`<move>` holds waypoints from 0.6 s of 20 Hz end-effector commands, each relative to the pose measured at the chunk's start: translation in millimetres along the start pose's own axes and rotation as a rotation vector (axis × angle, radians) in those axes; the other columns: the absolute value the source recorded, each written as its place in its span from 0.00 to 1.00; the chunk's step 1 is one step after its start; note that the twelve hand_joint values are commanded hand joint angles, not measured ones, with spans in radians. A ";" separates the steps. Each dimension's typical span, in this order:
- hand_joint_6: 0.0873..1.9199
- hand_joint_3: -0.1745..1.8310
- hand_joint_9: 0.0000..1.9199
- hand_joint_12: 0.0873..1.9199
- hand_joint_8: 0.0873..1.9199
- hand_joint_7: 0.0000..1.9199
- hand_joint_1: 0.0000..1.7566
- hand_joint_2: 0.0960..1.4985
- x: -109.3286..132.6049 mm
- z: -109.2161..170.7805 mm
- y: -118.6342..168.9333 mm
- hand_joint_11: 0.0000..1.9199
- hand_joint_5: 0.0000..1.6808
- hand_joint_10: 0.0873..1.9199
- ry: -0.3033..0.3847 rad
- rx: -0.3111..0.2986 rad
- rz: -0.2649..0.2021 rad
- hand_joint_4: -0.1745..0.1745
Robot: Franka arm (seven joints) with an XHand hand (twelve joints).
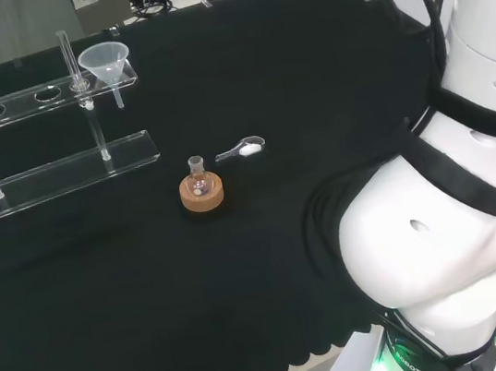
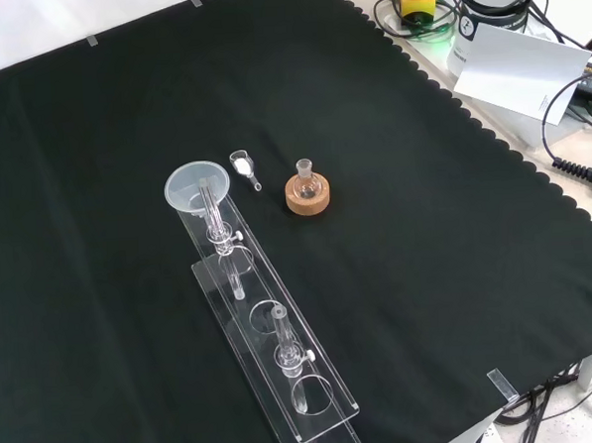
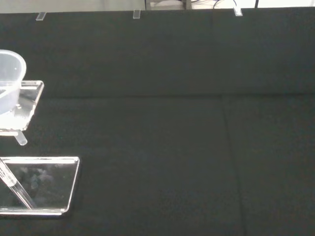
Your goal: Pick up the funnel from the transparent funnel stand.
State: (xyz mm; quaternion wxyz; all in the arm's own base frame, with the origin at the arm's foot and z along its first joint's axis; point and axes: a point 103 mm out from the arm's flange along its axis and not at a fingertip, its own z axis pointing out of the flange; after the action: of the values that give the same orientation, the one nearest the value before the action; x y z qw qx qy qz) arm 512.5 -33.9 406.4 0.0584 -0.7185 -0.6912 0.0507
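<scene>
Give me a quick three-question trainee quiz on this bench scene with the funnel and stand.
1. True or false: the funnel sits in the end hole of the stand.
2. The small flask rests on: A) a red ring B) a cork ring C) bare cloth.
3. In the front view, what lies between the funnel and the flask?

Key: 1 true. 2 B. 3 A clear scoop holding white powder.
</scene>
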 end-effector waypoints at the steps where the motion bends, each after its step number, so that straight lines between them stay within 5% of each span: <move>1: 0.00 0.24 0.10 0.71 0.28 0.04 0.08 0.72 56.6 27.1 41.1 0.05 0.12 0.32 -0.019 0.036 -0.110 0.41; 12: 0.00 0.22 0.12 0.71 0.30 0.06 0.14 0.69 87.2 51.3 72.0 0.05 0.14 0.34 -0.052 0.096 -0.165 0.39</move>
State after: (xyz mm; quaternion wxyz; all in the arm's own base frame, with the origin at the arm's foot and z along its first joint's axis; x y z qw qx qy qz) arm 558.2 24.4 365.7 0.0704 -0.6757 -0.7297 0.0773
